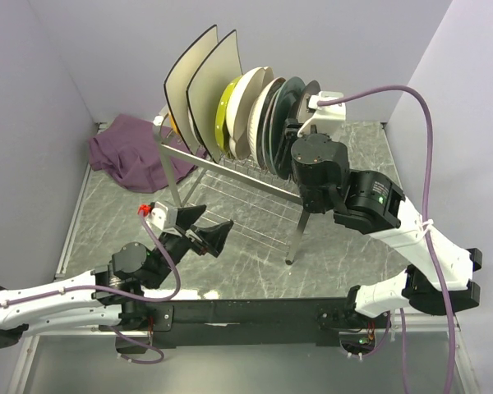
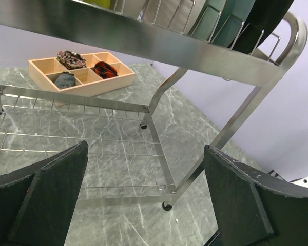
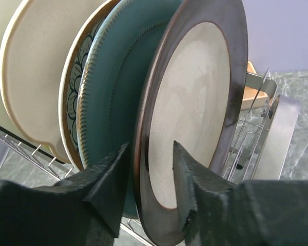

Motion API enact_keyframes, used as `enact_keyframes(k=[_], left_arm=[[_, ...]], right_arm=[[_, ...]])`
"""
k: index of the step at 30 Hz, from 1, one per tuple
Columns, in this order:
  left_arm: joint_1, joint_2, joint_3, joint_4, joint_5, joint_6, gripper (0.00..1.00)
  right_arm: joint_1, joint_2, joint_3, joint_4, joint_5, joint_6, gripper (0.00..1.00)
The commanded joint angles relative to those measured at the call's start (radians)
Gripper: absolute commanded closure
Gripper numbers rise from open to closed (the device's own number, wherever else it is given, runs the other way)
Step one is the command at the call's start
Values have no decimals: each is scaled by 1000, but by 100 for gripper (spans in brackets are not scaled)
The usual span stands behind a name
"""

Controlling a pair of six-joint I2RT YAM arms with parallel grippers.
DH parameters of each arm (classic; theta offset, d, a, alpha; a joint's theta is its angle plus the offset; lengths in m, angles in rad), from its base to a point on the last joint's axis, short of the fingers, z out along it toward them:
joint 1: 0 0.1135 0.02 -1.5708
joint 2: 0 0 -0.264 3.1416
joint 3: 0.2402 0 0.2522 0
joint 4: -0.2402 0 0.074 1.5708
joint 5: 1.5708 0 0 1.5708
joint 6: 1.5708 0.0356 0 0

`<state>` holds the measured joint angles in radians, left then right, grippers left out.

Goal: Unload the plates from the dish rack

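your right gripper (image 3: 150, 148) straddles the rim of the rightmost brown-rimmed plate (image 3: 195, 102) for lifting, can't tell if clamped; your left gripper (image 2: 145, 148) hangs wide open, empty.

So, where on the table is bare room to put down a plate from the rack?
Bare table shows between the dish rack's front leg and the arms' bases, and between the purple cloth and the left tool. Crowded: the plates stand packed in the rack, the right tool straddling the end plate.
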<state>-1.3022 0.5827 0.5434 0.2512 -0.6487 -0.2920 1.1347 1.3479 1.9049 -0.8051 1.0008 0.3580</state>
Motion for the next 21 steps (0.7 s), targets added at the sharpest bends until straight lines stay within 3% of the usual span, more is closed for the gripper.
enact_keyframes(k=[1, 13, 16, 17, 18, 21], left_arm=[[-6, 16, 10, 46, 1, 14, 0], [-5, 29, 10, 54, 4, 16, 1], [-5, 32, 13, 51, 0, 17, 1], [-5, 34, 13, 49, 0, 17, 1], [-5, 32, 13, 49, 1, 17, 1], [-5, 28, 12, 49, 1, 17, 1]], right_arm=[[-9, -24, -9, 33, -8, 9, 59], [-50, -78, -104, 99, -45, 10, 67], [-50, -82, -107, 116, -48, -7, 82], [-50, -87, -112, 127, -47, -16, 95], [-50, -87, -112, 129, -45, -19, 100], [-50, -96, -113, 141, -28, -28, 100]])
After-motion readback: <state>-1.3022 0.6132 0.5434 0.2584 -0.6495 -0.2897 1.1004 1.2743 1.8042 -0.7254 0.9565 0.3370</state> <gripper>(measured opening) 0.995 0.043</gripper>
